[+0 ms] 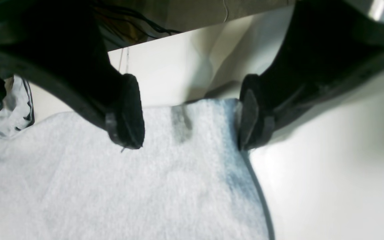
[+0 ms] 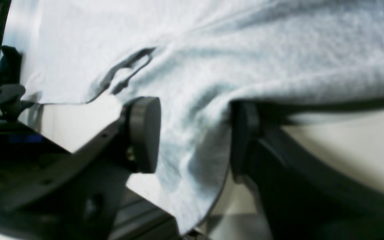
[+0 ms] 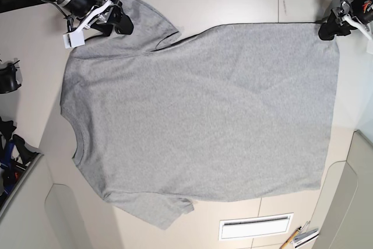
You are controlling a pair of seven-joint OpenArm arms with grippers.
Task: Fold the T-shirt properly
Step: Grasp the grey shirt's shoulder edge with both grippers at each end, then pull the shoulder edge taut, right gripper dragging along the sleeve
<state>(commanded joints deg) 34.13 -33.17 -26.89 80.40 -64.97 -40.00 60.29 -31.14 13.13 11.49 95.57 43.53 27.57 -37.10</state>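
Observation:
The heather-grey T-shirt lies spread flat on the pale table, plain side up, neck to the left and hem to the right in the base view. My left gripper is at the far hem corner. In the left wrist view it is open, its pads astride that corner of the T-shirt. My right gripper is at the far sleeve. In the right wrist view it is open, with a fold of the T-shirt hanging between its pads. No lettering shows.
A white slotted plate and some pens lie near the table's front edge. Dark equipment stands at the left edge. Raised pale panels sit at the front right corner. Cables run behind the back edge.

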